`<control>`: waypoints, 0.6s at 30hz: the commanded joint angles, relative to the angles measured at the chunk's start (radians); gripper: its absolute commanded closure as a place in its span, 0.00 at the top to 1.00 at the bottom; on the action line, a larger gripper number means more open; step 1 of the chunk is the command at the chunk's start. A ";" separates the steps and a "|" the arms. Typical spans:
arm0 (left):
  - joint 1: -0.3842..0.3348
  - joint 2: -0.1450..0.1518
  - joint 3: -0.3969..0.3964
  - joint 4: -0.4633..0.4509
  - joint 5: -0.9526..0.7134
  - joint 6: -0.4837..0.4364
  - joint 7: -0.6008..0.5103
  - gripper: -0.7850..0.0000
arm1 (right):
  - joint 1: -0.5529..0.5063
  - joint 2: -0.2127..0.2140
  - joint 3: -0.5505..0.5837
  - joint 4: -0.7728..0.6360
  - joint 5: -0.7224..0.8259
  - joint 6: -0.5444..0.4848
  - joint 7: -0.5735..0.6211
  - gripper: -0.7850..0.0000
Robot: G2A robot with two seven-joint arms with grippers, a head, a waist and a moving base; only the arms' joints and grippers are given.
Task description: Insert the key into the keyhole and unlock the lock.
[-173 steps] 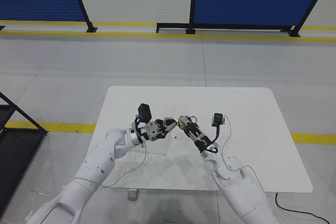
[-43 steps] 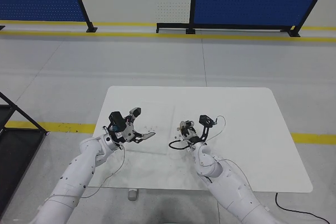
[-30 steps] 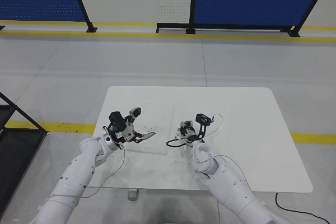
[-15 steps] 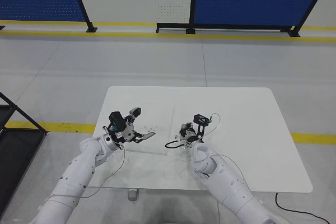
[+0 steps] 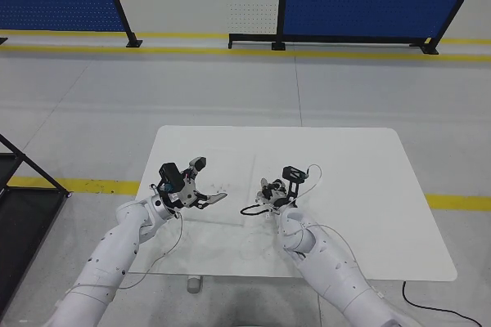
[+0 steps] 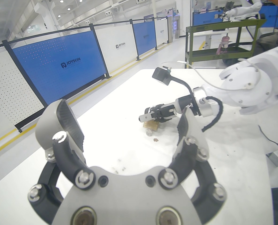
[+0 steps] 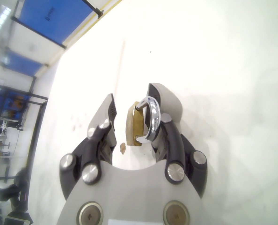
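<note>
Right pincer (image 7: pixel 134 97): half spread and low over the tabletop (image 7: pixel 211 47), pinching nothing. The padlock (image 7: pixel 135 127) sits in its gap. The chrome shackle (image 7: pixel 154 113) is against or just beside one finger, and there is clear daylight between the brass body and the other finger. The padlock's body-to-shackle axis runs across the gap, finger to finger.

Keyhole not visible; by that lie it likely faces the free finger.

Left pincer (image 6: pixel 123 118): spread wide and empty, hovering over the left part of the tabletop and aimed right at the padlock, well apart from it. The right arm is much the nearer to the padlock.

A brown speck (image 7: pixel 122 148) lies just beside the brass body, too small to call a key.

Judgement: the padlock needs a firm pinch on the brass faces, leaving the keyhole end clear. The left pincer, being free, suits the key once that is found.
</note>
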 commanded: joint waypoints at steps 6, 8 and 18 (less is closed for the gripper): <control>0.000 0.000 0.000 0.000 0.000 0.000 0.000 1.00 | -0.014 0.001 0.022 -0.020 -0.040 0.001 -0.026 1.00; 0.000 0.000 0.000 0.000 0.000 0.000 0.000 1.00 | -0.022 0.003 0.031 -0.034 -0.060 0.006 -0.049 1.00; 0.000 0.000 0.000 0.000 0.000 0.000 0.000 1.00 | -0.149 0.038 0.122 -0.294 -0.206 -0.003 -0.188 1.00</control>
